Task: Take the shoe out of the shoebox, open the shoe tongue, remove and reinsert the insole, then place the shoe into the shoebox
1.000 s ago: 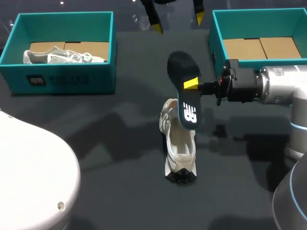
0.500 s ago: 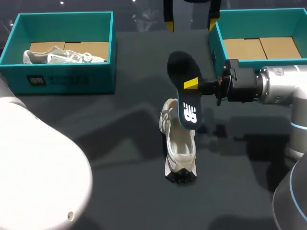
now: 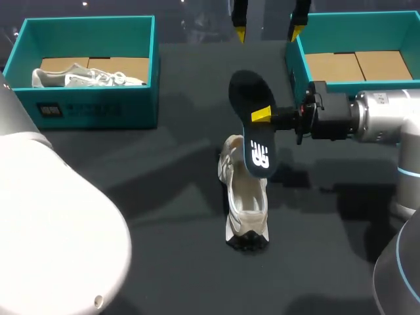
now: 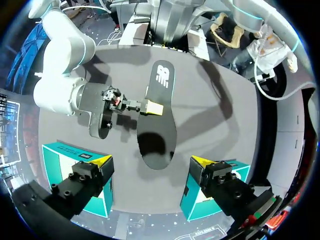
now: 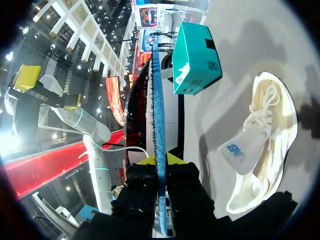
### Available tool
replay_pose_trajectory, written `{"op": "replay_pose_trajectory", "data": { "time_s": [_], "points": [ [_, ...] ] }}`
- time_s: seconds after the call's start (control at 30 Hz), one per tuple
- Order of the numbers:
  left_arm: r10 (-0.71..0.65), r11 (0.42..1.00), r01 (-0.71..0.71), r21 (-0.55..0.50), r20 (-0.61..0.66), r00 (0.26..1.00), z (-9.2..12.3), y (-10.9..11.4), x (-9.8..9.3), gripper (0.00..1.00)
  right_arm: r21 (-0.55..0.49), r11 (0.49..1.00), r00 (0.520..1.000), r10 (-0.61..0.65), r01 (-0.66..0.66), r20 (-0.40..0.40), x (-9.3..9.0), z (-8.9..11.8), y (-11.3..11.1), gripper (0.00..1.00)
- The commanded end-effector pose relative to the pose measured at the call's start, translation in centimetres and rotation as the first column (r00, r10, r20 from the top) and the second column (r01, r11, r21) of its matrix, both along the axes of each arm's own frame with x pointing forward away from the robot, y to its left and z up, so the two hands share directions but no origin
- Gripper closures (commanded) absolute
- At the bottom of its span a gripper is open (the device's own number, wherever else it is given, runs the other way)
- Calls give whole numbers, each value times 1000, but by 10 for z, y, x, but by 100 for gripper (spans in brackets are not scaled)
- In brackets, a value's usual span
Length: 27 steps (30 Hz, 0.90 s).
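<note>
the head camera sits above and behind, looking down over the whole table point(image 3: 177, 275). the left wrist camera hangs high over the table's far side, facing down on the insole point(image 4: 157, 120) from well off. the right wrist camera looks edge-on along that insole from very near, with the shoe point(image 5: 260, 150) beside it. all three views share the insole.
</note>
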<state>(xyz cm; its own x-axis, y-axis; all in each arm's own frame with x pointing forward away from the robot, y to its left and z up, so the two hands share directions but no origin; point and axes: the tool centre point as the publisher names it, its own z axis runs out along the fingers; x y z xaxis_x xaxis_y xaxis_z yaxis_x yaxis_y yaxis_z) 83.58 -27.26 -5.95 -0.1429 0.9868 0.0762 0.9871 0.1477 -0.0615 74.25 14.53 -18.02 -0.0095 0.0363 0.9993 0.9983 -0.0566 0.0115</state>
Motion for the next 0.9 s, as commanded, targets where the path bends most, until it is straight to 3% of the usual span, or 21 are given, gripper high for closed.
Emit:
{"op": "replay_pose_trajectory", "data": {
  "time_s": [0.03,0.47,0.9],
  "points": [
    [20,994,-18,-109,16,1000,1,19,-5,0,-1,1000,1000,-1,1,0,-1,-1,1,100],
    [105,916,-73,-394,61,993,9,48,-10,0,-1,1000,1000,-1,1,0,-1,-1,1,100],
    [154,715,-108,-691,5,988,-8,70,-12,0,-1,1000,1000,-1,1,0,-1,-1,1,100]
  ]
}}
